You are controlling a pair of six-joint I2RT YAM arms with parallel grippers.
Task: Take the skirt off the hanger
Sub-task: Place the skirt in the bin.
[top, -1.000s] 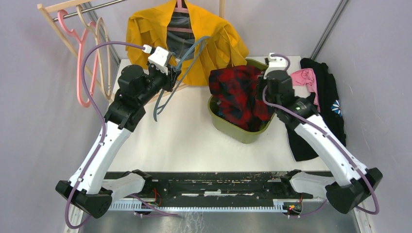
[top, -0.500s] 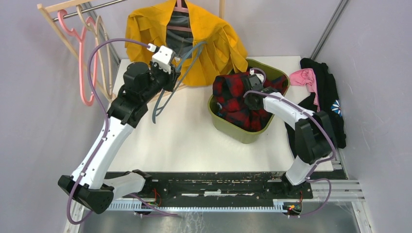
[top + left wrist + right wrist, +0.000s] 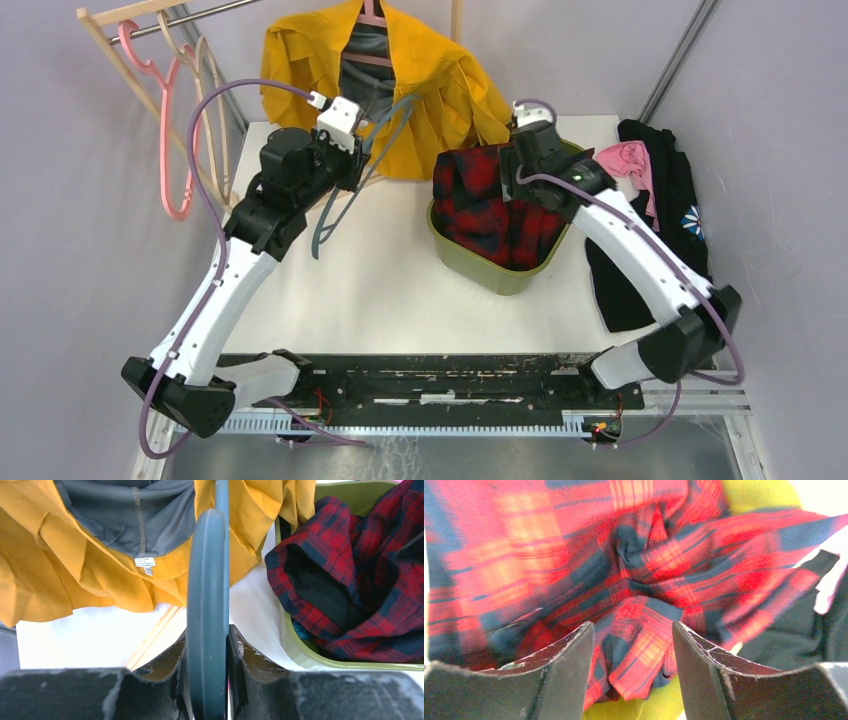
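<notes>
The red plaid skirt [image 3: 490,205] lies crumpled in the olive-green basket [image 3: 500,280], partly draped over its far rim. My right gripper [image 3: 520,172] hovers just above it, open; in the right wrist view the skirt [image 3: 624,570] fills the frame, and a loose fold hangs between the spread fingers of the right gripper [image 3: 633,630] without being pinched. My left gripper [image 3: 352,152] is shut on a blue-grey hanger [image 3: 338,205], held off the table left of the basket. In the left wrist view the hanger [image 3: 207,590] stands upright between the jaws of the left gripper [image 3: 207,645].
A yellow garment [image 3: 440,90] hangs on a pink hanger at the back, right behind the held hanger. A wooden rack with pink hangers [image 3: 170,130] stands at the far left. A black garment [image 3: 665,210] and a pink cloth [image 3: 625,158] lie right of the basket.
My right gripper dipped into the basket with the skirt, opened and let it go, then rose a little. The left gripper still holds the hanger, nearly unmoved.
</notes>
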